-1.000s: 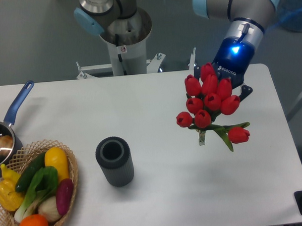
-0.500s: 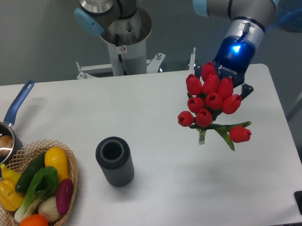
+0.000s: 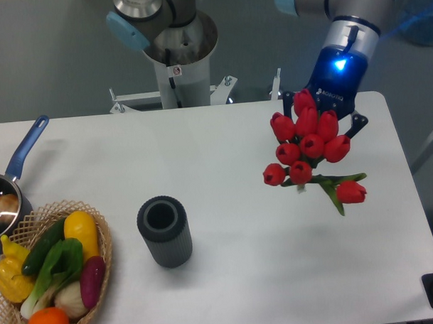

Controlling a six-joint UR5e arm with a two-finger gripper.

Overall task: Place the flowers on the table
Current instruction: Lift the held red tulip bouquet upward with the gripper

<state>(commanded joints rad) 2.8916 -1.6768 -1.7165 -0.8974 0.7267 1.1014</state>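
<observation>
The flowers (image 3: 312,141), a bunch of red tulip buds with green stems and leaves, hang high above the right part of the white table (image 3: 223,154). One bud (image 3: 351,191) droops off to the lower right on a bent stem. My gripper (image 3: 321,112) sits behind and above the bunch with a blue light glowing on its wrist. It is shut on the flowers, and the buds hide its fingertips. The cut stem ends (image 3: 300,187) point down towards the tabletop.
A dark grey ribbed cylinder vase (image 3: 164,231) stands upright left of centre. A wicker basket (image 3: 61,208) of vegetables sits at the front left corner, with a blue-handled pot (image 3: 11,183) behind it. The arm's base column (image 3: 177,49) rises at the back edge.
The gripper and the flowers have shifted a little to the right, and the wrist has turned slightly. Nothing else on the table has moved.
</observation>
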